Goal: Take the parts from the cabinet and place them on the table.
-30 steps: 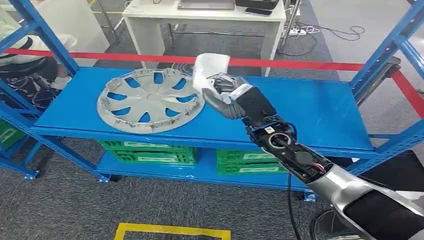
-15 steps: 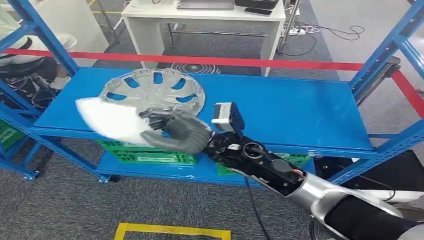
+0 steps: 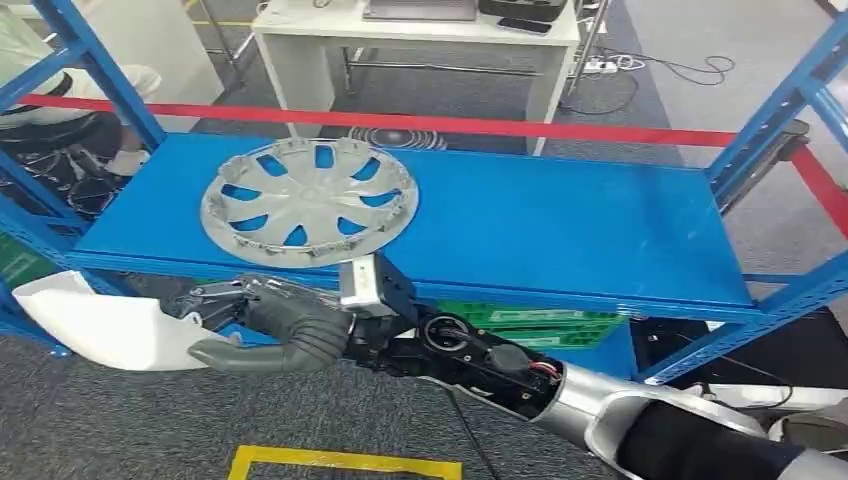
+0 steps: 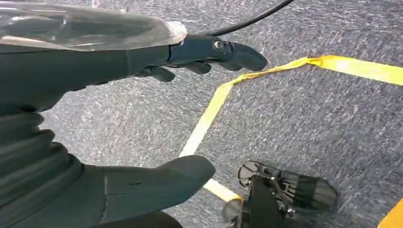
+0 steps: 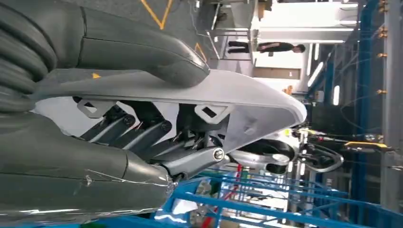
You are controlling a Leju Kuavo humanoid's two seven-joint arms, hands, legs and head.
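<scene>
A white curved plastic part point(image 3: 100, 325) hangs low at the left, in front of the blue cabinet shelf point(image 3: 560, 230) and below its front edge. My right hand point(image 3: 275, 325) grips its near end. In the right wrist view the thumb lies over the white part point(image 5: 228, 95) with the fingers point(image 5: 142, 135) curled beneath it. A silver hubcap point(image 3: 308, 200) lies flat on the left half of the shelf. My left hand point(image 4: 71, 71) hangs over the grey carpet, fingers apart, with nothing in it.
Green crates point(image 3: 530, 325) sit on the lower shelf. Blue uprights point(image 3: 770, 110) frame the cabinet on both sides. A red bar point(image 3: 500, 127) runs behind it, with a white table point(image 3: 420, 40) beyond. A person point(image 3: 60, 110) sits at far left. Yellow tape point(image 3: 345, 462) marks the floor.
My right arm swung from above the shelf leftward and down, carrying the white part off the shelf to below its front edge. The hubcap stayed put.
</scene>
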